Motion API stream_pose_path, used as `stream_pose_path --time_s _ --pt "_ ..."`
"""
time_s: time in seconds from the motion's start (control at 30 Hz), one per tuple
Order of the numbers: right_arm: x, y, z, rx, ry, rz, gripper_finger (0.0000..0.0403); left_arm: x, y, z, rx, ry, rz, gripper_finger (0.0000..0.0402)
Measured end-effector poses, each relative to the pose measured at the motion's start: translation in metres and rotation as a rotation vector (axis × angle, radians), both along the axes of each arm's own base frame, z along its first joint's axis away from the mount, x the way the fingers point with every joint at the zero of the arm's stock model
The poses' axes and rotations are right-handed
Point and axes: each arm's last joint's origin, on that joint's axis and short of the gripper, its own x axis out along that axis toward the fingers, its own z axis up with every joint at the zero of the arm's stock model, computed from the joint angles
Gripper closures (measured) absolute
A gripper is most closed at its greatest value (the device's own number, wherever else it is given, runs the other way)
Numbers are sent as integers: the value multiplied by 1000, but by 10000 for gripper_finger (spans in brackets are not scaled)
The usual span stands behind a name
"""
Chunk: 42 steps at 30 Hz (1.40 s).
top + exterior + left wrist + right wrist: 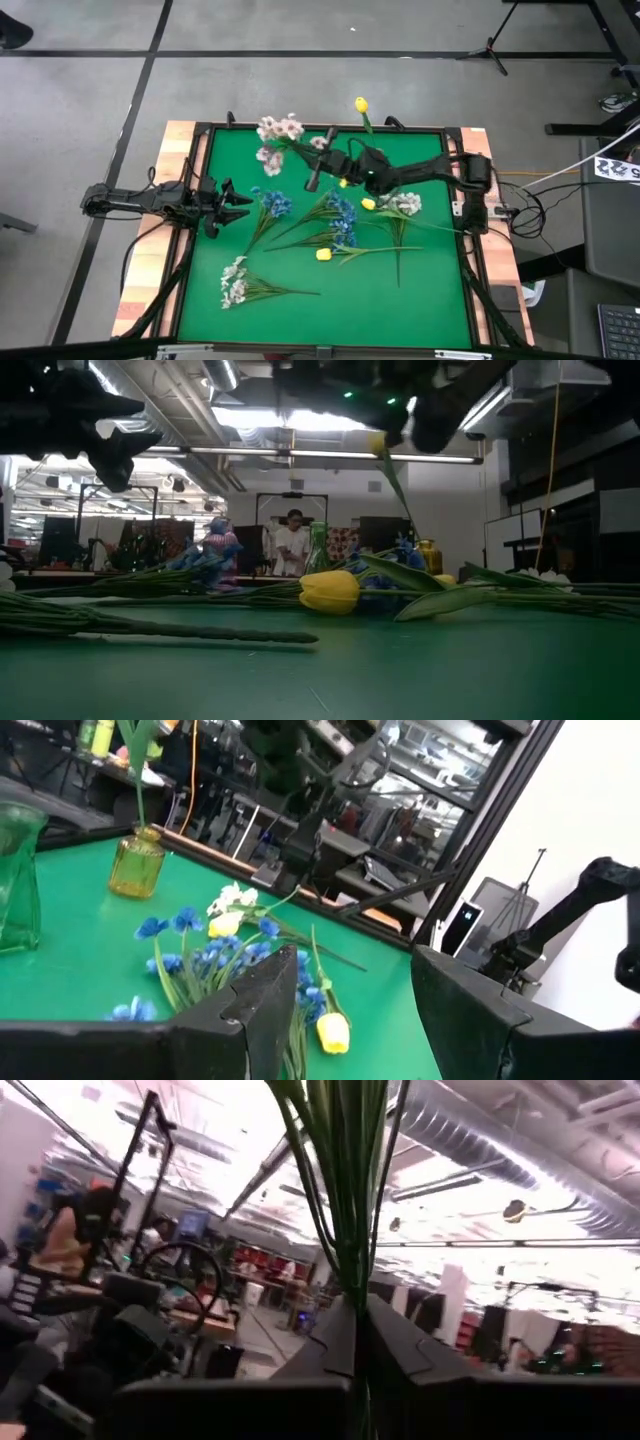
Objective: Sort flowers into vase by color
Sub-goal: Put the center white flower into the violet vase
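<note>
**Right jaws pinch a green stem above the surface; left jaws stand spread at the side**

The right gripper (318, 170) is raised over the far middle of the green surface (420, 300). Its jaws are pressed together on a green leafy stem (345, 1200), which runs straight out from between the two dark fingers (330, 1335) in the right wrist view. Pinkish-white blooms top that stem.

The left gripper (232, 205) hovers over the surface's left edge, jaws spread and holding nothing.

The other flowers lie loose mid-surface, between the two grippers: blue blooms (340, 215), two yellow tulip buds (324, 255), a white spray (234, 283) toward the near left, another white spray (405, 203) under the right arm. At the far edge stand a yellow vase (136, 865) holding a yellow tulip (361, 104), and a green vase (18, 880) beside it.
</note>
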Motion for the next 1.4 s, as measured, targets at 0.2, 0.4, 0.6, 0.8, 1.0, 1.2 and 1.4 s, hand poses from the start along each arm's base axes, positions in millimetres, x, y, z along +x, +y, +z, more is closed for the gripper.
stream_pose_path --time_s 0.2,0.4,0.6,0.8,1.0,1.2,1.4 --pt "39 -14 -1 -11 -54 38 394 0 0 0 0 1 1 208" --pt "68 -30 -2 22 -88 86 394 0 0 -3 3 35 1 208" --pt "86 -40 -7 28 -107 101 394 0 0 -3 21 34 1 208" --pt "92 -52 -22 46 -57 84 394 0 0 -3 29 35 0 208" --pt "89 -70 -24 50 -37 48 394 0 0 -3 29 34 0 208" --pt "87 -79 -28 55 -49 23 394 0 0 -3 29 34 0 208" --pt "90 -80 -56 121 -86 42 394 0 0 -3 29 34 0 208"
